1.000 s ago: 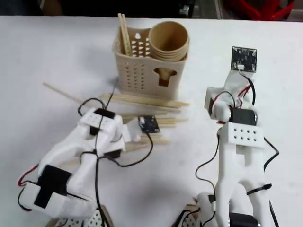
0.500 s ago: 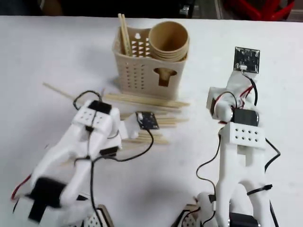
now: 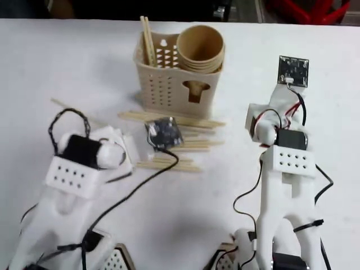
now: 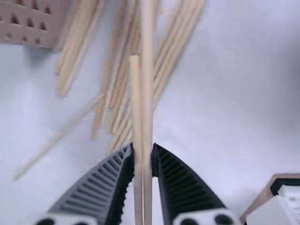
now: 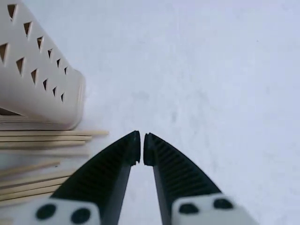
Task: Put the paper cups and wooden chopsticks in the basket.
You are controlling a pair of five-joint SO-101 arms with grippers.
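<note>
Fingers [image 4: 112, 173] of the left gripper [image 4: 142, 150] pinch two wooden chopsticks [image 4: 143, 93] in a narrow hold, in front of the basket [image 3: 160, 90]. The held sticks point out over the loose chopsticks [image 3: 169, 119], which lie scattered flat on the table in front of the basket. The right gripper [image 5: 141, 145] hangs over bare table off the basket's cup end, its jaws almost touching with nothing between them. Inside the basket stand stacked paper cups [image 3: 201, 48] and two upright chopsticks [image 3: 147, 39]. The white table [image 3: 50, 67] is plain and matte. Beyond the basket the room is dark, with a red object [image 3: 315, 8].
</note>
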